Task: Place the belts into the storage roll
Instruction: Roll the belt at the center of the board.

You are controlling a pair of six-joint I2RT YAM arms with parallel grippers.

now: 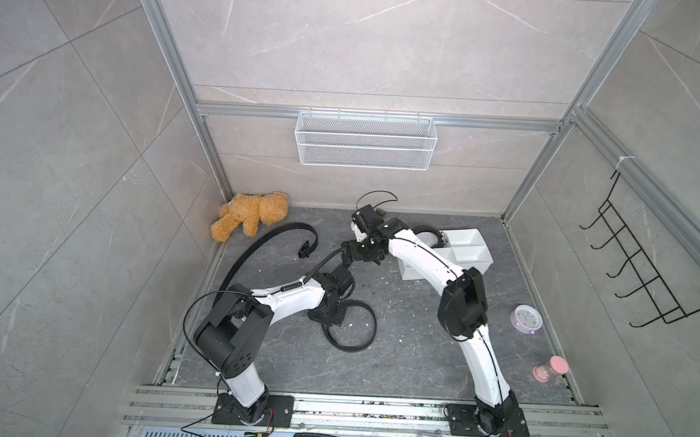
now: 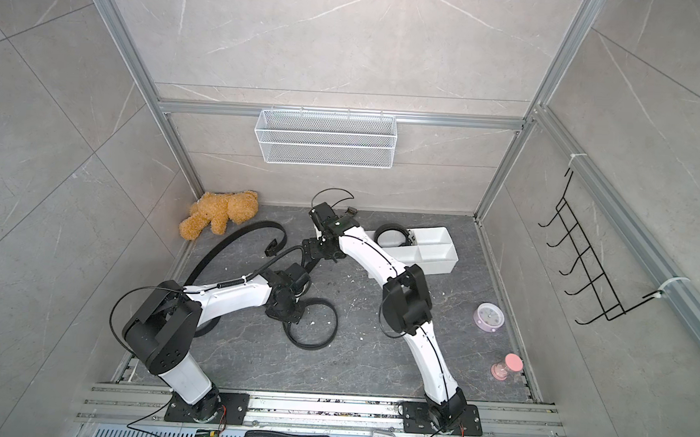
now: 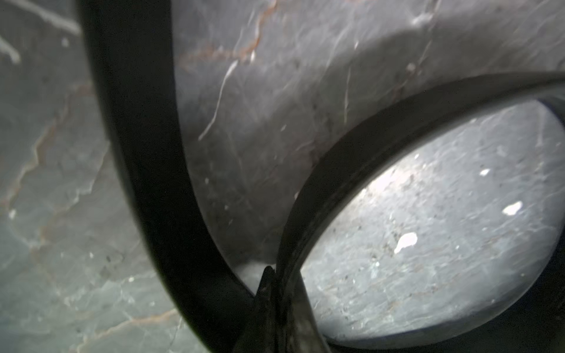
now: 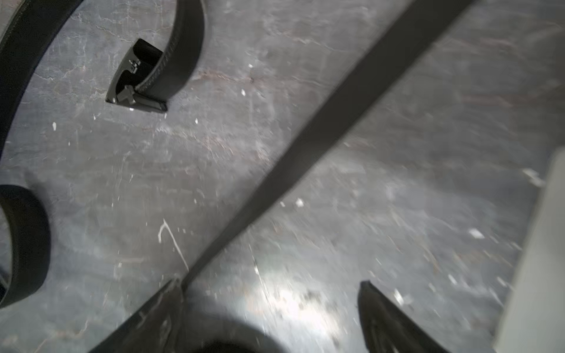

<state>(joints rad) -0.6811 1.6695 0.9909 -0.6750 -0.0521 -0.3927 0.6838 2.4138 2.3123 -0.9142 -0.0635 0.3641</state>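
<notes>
While the left arm is reaching low over the middle of the floor, the left claw is pinching shut on the wall of the coil. The left wrist view is showing both fingertips pressed together on that black loop, at its near edge. The coil is lying flat on the floor, directly beside the left wrist in both top views and well apart from the tray.

The right arm is bending in across the tray, and the right claw is hanging open above bare floor. Its two fingers are showing spread wide in the right wrist view, with nothing gripped between them. A dark, blurred strip is crossing that view from one finger; what it is, and whether it is touching, cannot be told.

The long belt is lying uncoiled, arching from beside the left arm toward the teddy and curling back. Its buckle is resting on the floor near the right claw.

The third belt is sitting coiled in an end compartment of the tray. The tray is standing on the floor near the back wall, partly hidden by the right arm.
</notes>
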